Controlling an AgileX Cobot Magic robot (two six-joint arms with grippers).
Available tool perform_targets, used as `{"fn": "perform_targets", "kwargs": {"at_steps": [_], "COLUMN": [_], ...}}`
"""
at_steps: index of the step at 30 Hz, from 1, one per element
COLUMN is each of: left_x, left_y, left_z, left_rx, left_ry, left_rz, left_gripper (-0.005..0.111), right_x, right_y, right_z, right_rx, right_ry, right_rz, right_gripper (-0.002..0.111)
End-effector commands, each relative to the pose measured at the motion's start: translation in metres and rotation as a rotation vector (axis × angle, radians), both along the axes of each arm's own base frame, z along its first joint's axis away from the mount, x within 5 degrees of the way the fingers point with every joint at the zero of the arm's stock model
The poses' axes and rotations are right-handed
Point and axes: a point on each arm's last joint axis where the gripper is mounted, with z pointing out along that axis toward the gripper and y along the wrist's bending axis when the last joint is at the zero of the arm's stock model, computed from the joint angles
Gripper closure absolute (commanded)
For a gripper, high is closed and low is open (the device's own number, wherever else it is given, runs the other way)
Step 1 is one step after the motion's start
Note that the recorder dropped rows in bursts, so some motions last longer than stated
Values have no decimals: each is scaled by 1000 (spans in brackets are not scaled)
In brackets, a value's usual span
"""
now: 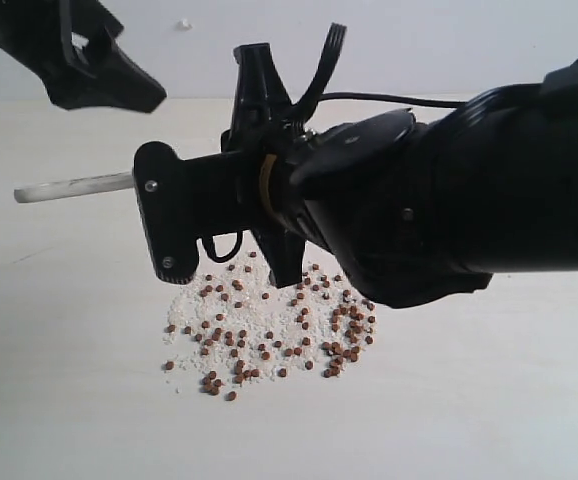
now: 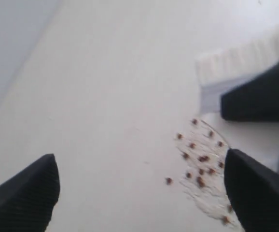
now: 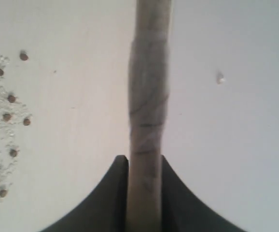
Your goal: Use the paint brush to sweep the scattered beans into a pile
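**Brush gripped and raised beside the beans; no stroke on the table yet.**

Your right gripper [image 1: 164,225] is clamped on the paint brush [image 1: 69,187] handle, which juts out level, raised and off to the left of the beans [image 1: 269,330] in the exterior view. The bristle end is hidden behind the arm there. Your left gripper [image 1: 94,65] hangs up and left of the beans, jaws wide, holding nothing. The beans lie in a loose patch among white grains [image 1: 194,318] on the table [image 1: 69,400], not piled. My read: you are lining up a stroke. Next, set the bristles down just outside the beans' rim and draw inward, lightly, since the pellets look likely to roll. No brand, label or writing is readable.
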Motion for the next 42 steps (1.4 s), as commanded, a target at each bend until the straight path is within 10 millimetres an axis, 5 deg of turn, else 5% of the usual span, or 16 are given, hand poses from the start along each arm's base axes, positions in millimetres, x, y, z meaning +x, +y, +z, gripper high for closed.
{"fn": "perform_targets", "kwargs": {"at_steps": [1, 5, 8, 12, 17, 24, 29, 36, 42], "left_x": [-8, -17, -24, -26, -16, 4, 2, -16, -12], "left_y": [9, 16, 21, 22, 14, -10, -15, -26, -30], "left_z": [40, 60, 70, 73, 57, 6, -3, 25, 23], "left_rx": [-73, -110, -126, -130, -119, -83, -97, -260, -308], "left_ry": [-253, -364, -410, -423, -349, -115, -19, 81, 91], "left_rz": [20, 32, 41, 39, 17, -112, -153, -300, -308], "left_gripper": [21, 21, 21, 21, 21, 21, 21, 21, 21], "right_x": [-3, 1, 28, 46, 65, 67, 74, 97, 103], "right_y": [-4, -12, -40, -68, -105, -147, -156, -157, -155], "right_z": [-7, -7, 9, 23, 48, 73, 64, 25, 13], "right_rx": [81, 157, 352, 476, 756, 904, 874, 930, 953], "right_ry": [139, 251, 501, 661, 922, 955, 939, 1018, 1043], "right_rz": [-113, -228, -417, -430, -201, 215, 229, 214, 201], "right_gripper": [108, 108, 108, 108, 108, 108, 108, 108, 108]}}
